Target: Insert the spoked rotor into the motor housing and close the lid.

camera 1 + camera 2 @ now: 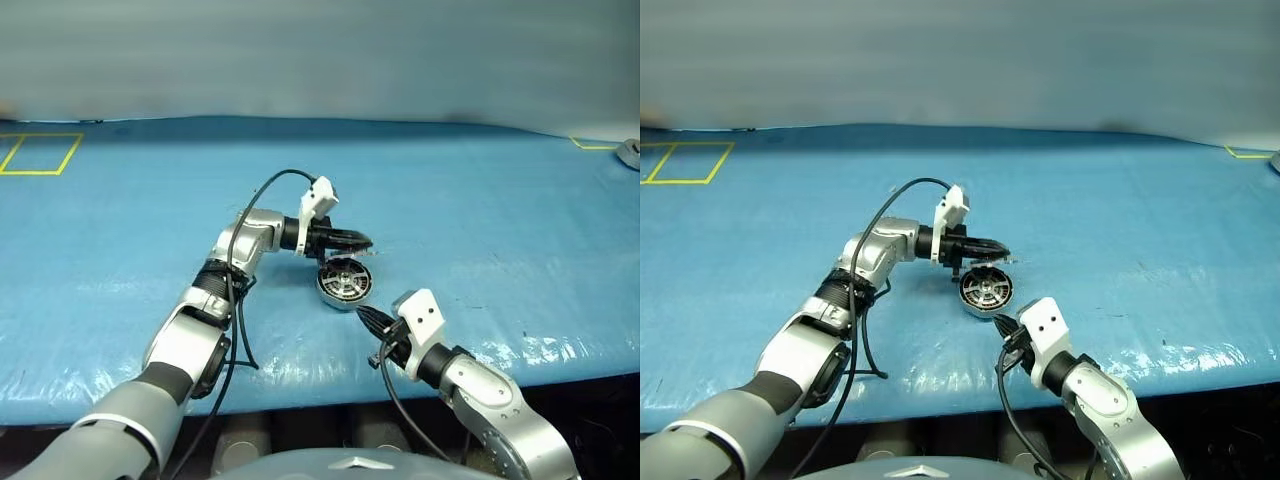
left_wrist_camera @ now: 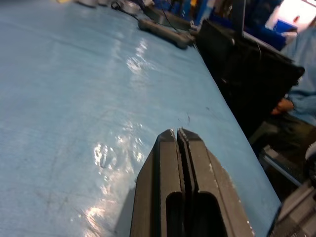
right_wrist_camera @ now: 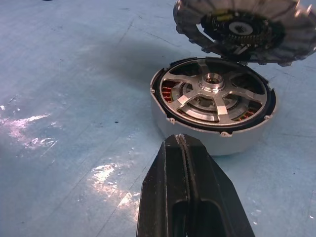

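The motor housing (image 3: 197, 134) sits on the blue table, with copper windings visible under the spoked rotor (image 3: 213, 94), which lies seated inside it. The lid (image 3: 291, 34) stands tilted over the housing's far rim, its ribbed face and dark hub turned down toward the rotor. My left gripper (image 1: 363, 241) is shut and empty, reaching in sideways just behind and above the housing (image 1: 345, 284), close to the lid. My right gripper (image 3: 180, 139) is shut with nothing in it and points at the housing's near wall from a short distance away.
The blue sheet covers the table (image 1: 480, 200). A yellow tape square (image 1: 40, 153) marks the far left corner. A grey object (image 1: 630, 152) lies at the far right edge. Beyond the table's end are a power strip (image 2: 165, 32), dark equipment and a seated person (image 2: 301, 74).
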### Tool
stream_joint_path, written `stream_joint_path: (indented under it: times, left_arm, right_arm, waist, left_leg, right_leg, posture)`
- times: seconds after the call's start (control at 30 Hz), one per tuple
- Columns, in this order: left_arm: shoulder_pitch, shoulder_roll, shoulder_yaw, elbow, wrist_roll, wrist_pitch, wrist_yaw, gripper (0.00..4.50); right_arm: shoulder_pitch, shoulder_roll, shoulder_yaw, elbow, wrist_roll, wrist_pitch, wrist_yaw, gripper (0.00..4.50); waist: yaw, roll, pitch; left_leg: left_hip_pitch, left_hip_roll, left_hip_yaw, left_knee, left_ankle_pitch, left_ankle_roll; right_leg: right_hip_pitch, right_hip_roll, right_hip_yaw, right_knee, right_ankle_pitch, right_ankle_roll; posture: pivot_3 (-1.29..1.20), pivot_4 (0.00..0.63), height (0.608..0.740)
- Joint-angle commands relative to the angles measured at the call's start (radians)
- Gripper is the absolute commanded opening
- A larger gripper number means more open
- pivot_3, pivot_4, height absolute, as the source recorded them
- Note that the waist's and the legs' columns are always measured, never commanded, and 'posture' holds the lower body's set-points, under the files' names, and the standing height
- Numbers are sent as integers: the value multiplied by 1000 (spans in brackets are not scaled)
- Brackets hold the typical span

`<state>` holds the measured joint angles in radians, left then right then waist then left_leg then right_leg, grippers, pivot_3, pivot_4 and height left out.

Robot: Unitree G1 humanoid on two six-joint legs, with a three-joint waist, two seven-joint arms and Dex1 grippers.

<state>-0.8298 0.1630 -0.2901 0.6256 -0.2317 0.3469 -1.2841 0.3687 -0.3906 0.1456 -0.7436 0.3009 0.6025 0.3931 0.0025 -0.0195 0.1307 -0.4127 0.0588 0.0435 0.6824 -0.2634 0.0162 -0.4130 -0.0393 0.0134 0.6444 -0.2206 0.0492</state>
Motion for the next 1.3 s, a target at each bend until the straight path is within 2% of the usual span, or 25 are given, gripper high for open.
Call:
stream_joint_path:
  times: [0.03,0.27,0.37,0.43,0.5,0.7,0.83,0.97,1.17,1.3]
  left_arm:
    - [54,32,-74,-113,39,0,-66,22]
    - [136,61,-152,-188,89,-51,-89,22]
    - [154,76,-202,-154,144,-124,-99,22]
    - [159,75,-247,-80,230,-196,-29,22]
    - [166,65,-253,-49,247,-207,-8,22]
    - [220,81,-192,-140,186,-187,-16,22]
    - [295,144,-108,-357,92,-143,-21,22]
    - [369,188,-13,-594,-47,-11,-1,22]
    - [520,289,60,-833,-125,48,54,22]
    - [584,297,138,-841,-153,71,156,0]
  right_arm:
    - [95,-18,-103,-146,121,14,35,0]
    - [176,-66,-198,-201,137,25,11,0]
    - [155,-58,-192,-187,131,23,-6,0]
    - [105,-44,-152,-167,122,14,-14,0]
    - [65,-30,-121,-161,125,14,-19,0]
    - [11,-29,-111,-155,137,16,-14,0]
    - [-55,4,-159,-140,177,-17,-17,0]
    - [-112,15,-167,-137,207,1,-26,0]
    - [-212,-14,-103,-61,136,9,-32,0]
    - [-278,-18,-68,40,46,-51,-38,921]
  waist:
    - [0,0,0]
    - [-2,0,0]
    - [-2,0,0]
    - [1,0,0]
    - [2,-1,-1]
    - [4,1,-2]
    - [-11,1,-1]
    - [-11,2,0]
    - [-15,4,1]
    - [-11,5,1]
  left_leg:
    - [0,0,0,0,0,0]
    - [1,1,0,1,0,0]
    - [1,1,0,1,0,0]
    - [1,1,0,1,0,0]
    - [1,1,0,1,0,0]
    - [1,1,0,3,1,1]
    - [1,2,0,1,1,1]
    - [0,3,0,0,1,1]
    - [1,2,1,-1,1,1]
    - [1,3,1,-1,1,0]
  right_leg:
    - [0,0,0,0,0,0]
    - [0,0,0,1,-3,4]
    - [0,0,0,1,-2,4]
    - [0,0,0,1,-2,3]
    - [1,0,0,0,-2,2]
    - [2,0,1,0,-2,4]
    - [0,1,2,1,-2,3]
    - [-2,3,2,1,-1,-1]
    - [-1,3,3,0,-1,0]
    - [-1,3,3,1,-3,3]
  posture:
    - [0,150,740]
    - [0,150,740]
    - [0,150,740]
    - [0,150,740]
    - [0,150,740]
    - [0,150,740]
    - [0,150,740]
    - [0,150,740]
    - [0,150,740]
    - [0,150,740]
